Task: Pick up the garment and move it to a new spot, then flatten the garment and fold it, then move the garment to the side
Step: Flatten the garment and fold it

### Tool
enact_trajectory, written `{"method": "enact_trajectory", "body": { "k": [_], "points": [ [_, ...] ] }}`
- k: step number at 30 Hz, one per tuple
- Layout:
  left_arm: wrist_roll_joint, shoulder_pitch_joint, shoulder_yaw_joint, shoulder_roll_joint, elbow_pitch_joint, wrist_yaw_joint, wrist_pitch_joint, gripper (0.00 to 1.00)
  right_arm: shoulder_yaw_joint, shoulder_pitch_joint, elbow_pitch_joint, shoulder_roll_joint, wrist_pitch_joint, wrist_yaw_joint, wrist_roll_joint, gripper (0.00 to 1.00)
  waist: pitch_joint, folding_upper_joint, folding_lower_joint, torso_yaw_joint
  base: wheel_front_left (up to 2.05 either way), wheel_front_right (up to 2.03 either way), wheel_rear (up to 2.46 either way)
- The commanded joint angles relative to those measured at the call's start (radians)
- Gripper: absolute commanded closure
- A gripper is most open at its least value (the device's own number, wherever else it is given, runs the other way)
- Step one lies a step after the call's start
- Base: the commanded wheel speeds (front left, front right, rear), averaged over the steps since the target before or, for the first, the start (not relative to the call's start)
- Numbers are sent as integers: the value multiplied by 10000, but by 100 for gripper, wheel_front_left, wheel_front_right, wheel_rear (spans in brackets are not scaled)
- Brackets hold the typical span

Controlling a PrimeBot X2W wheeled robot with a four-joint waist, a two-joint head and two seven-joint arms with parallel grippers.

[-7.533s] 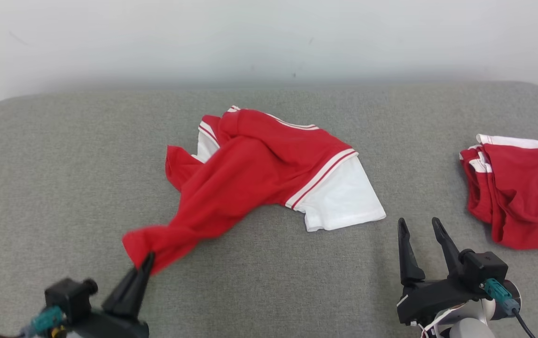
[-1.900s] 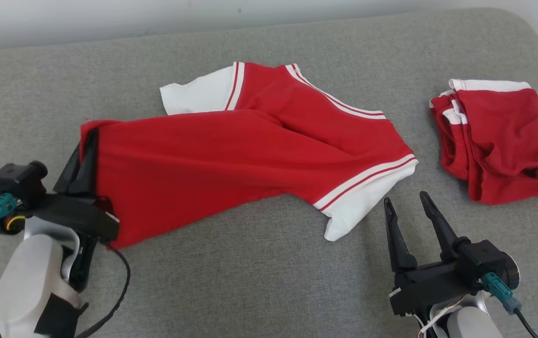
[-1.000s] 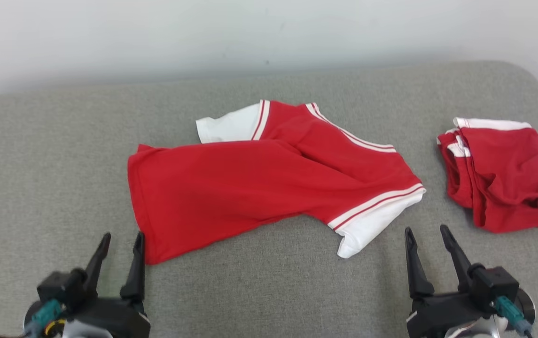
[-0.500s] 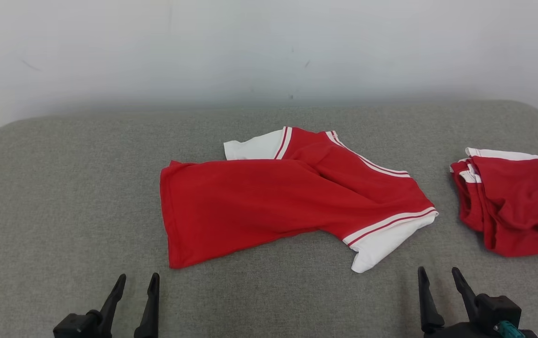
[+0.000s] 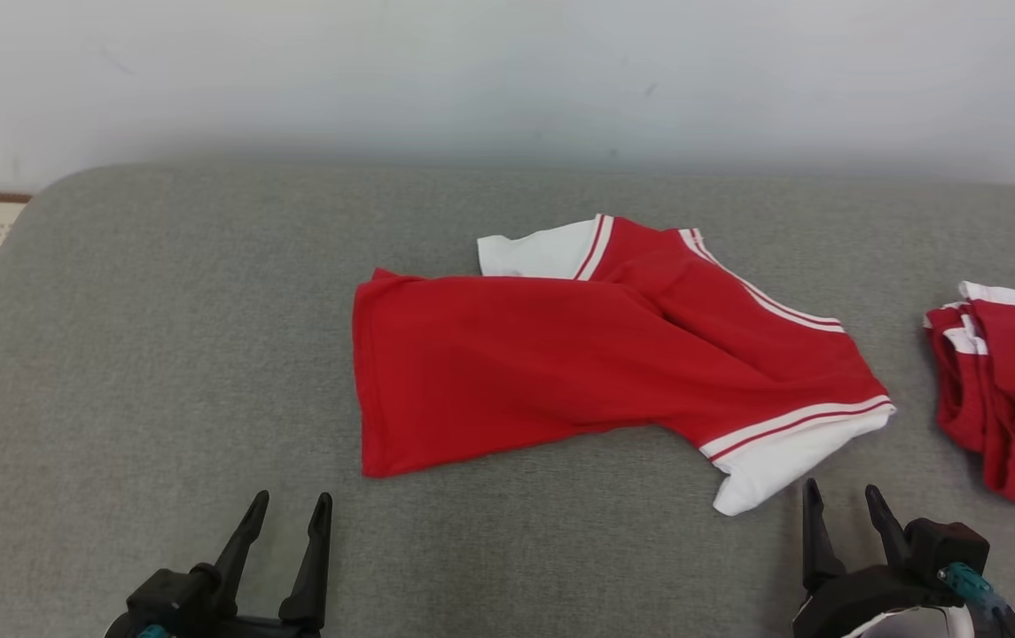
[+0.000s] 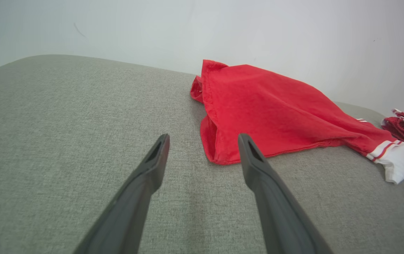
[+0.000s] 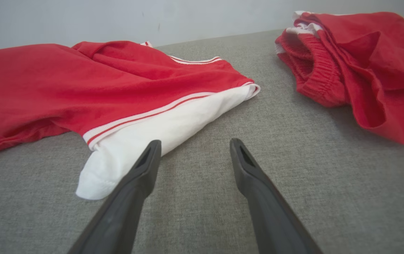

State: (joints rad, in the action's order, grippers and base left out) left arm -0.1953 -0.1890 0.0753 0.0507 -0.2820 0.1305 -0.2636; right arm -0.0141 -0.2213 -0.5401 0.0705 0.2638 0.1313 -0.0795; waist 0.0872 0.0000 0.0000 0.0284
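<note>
**A:** Shows the garment (image 5: 578, 363), a red shirt with white sleeves, lying about midway across the grey tabletop (image 5: 161, 354), hem (image 5: 365, 381) toward the robot's left. Flattening apparently in hand. Where to begin?

**B:** Judging by the lie, begin with the raised diagonal ridge (image 5: 693, 301) below the shoulders and the near sleeve (image 5: 782, 456), not yet lying square. Bring the right gripper (image 5: 841, 487), jaws apart and empty, onto that sleeve's cuff. Send the left gripper (image 5: 292, 498), likewise apart and empty, to the near hem corner (image 5: 374, 465). Pinch shallowly, then draw outward in opposite directions, low and level, keeping the cloth grazing the tabletop. Avoid lifting high, for fear of fresh folds. Steer clear of the second red garment (image 5: 1012, 399) at the far right.

**A:** And against the earlier frames?

**B:** Differs markedly. Several seconds back: bunched and twisted, one corner pinched in the left gripper. About two seconds back: drawn out leftward, with the left gripper already open and drawn back from the hem. Now: released and largely spread, both grippers parked near the front edge, short of the cloth. Note also the shifted head view, hence the second red garment cut by the right border: a camera move, not a move of the cloth.
</note>
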Motion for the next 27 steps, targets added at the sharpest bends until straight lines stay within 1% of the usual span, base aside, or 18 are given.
{"method": "enact_trajectory", "body": {
  "k": [1, 9, 13, 18, 21, 27],
  "points": [
    [74, -91, 4, 3, 17, 2, -7, 0, -50, -133, -147, -54, 6, -11, -33, 0, 188, 0, 0, 313, 0, 0, 0],
    [108, -63, -13, 3, 13, 2, -7, 0, -242, -601, -1118, -110, 5, -11, -33, 0, 428, 0, 0, 803, 0, 0, 0],
    [69, -119, 32, 2, 57, 2, -7, 0, 245, -634, -1281, -155, -2, -9, -199, 0, 544, 0, 0, 926, 0, 0, 0],
    [-36, -123, 111, 3, 86, 2, -7, 0, 689, -401, -1054, -177, -12, -5, -337, 0, 614, 0, 0, 982, 0, 0, 0],
    [-67, -113, 122, 1, 77, 2, -7, 0, 605, -303, -980, -132, -14, -5, -348, 0, 638, 0, 0, 941, 0, 0, 0],
    [-24, -182, 261, 4, 63, 2, -7, 0, -43, -725, -1054, -84, -11, -12, -221, 0, 697, 0, 0, 912, 0, 0, 0]
  ]
}}
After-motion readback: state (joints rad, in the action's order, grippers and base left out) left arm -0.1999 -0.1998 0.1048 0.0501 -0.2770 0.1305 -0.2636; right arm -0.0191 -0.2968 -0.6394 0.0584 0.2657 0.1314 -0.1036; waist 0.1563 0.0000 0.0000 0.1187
